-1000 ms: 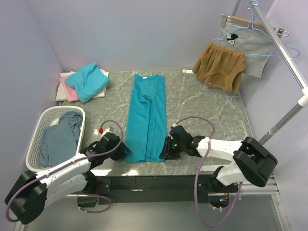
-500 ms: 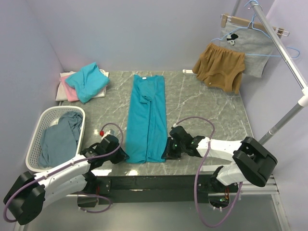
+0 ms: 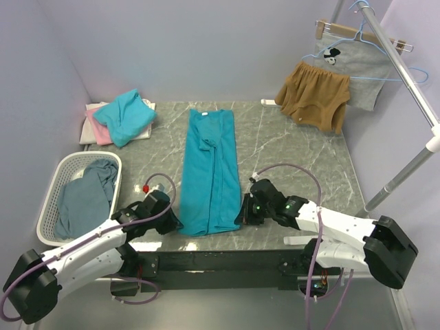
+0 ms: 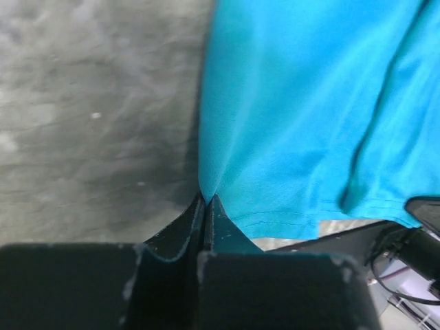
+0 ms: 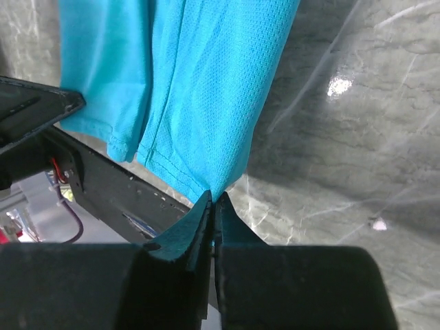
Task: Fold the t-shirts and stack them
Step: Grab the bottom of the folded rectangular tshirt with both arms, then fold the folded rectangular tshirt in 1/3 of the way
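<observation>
Centrally, teal t-shirt (image 3: 210,172) lies as a long folded strip on the table (image 3: 302,165), hem near. Wrist views: left gripper (image 4: 205,203) pinches the near-left hem corner, jaws closed; right gripper (image 5: 214,198) likewise clamps the near-right corner. Overhead, both grips hidden under the wrists. Left, basket (image 3: 47,180) holding slate-blue tee (image 3: 86,196); far left, folded tees (image 3: 122,115); far right, tan shorts (image 3: 313,96) hanging
</observation>
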`<action>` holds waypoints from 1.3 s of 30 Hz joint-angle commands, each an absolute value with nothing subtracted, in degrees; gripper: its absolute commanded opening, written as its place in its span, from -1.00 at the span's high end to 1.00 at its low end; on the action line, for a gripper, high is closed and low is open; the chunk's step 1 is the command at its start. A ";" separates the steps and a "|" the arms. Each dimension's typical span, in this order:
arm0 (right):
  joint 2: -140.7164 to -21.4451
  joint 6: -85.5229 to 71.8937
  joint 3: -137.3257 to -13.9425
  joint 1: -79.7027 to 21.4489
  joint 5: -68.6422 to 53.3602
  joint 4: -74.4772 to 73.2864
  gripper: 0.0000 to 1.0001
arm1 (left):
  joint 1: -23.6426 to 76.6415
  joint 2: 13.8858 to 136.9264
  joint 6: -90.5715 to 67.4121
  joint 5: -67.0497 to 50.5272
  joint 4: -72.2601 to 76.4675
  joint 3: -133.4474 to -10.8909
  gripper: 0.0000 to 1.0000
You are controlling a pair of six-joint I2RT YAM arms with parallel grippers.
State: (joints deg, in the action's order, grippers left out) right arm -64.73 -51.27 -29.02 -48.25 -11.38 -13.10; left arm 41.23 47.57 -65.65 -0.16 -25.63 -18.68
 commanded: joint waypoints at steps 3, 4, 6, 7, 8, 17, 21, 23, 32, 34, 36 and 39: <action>-66.69 -46.41 -35.85 -47.99 -7.65 -17.14 0.81 | 41.57 52.20 -63.29 2.19 -22.69 -25.57 0.99; -67.67 -45.80 -37.60 -47.64 -7.04 -17.57 0.81 | 41.49 54.47 -63.02 2.55 -22.07 -26.27 0.99; -70.99 -43.86 -39.28 -46.76 -6.94 -17.23 0.81 | 41.57 57.03 -62.15 3.25 -20.66 -28.99 0.99; -72.06 -43.25 -40.85 -46.41 -7.12 -16.97 0.81 | 41.49 59.74 -61.79 4.56 -20.13 -30.05 0.99; -73.11 -41.94 -41.91 -45.36 -7.38 -16.96 0.81 | 41.48 61.07 -61.44 5.27 -20.13 -32.32 0.99; -84.09 -35.17 -51.94 -37.27 -10.98 -17.93 0.78 | 36.58 73.38 -54.77 7.65 -16.36 -42.62 0.99; -89.72 -32.44 -57.55 -32.97 -13.44 -18.28 0.78 | 32.88 79.09 -51.69 5.63 -13.10 -46.40 0.99; -93.32 -30.60 -59.93 -31.65 -14.15 -19.33 0.78 | 31.65 83.48 -49.93 5.36 -12.83 -49.73 0.98; -107.12 -25.49 -74.44 -25.94 -17.58 -23.29 0.77 | 24.36 97.90 -45.71 2.73 -10.02 -60.72 0.98; -108.54 -24.88 -76.98 -25.23 -17.75 -24.34 0.77 | 23.38 100.70 -45.18 2.03 -9.67 -63.09 0.98; -110.12 -24.52 -78.56 -24.17 -17.93 -24.43 0.76 | 21.89 102.47 -44.48 1.15 -9.49 -64.59 0.98; -112.32 -24.17 -80.59 -22.77 -17.58 -24.78 0.38 | 20.39 105.46 -43.42 -0.60 -8.79 -67.06 0.86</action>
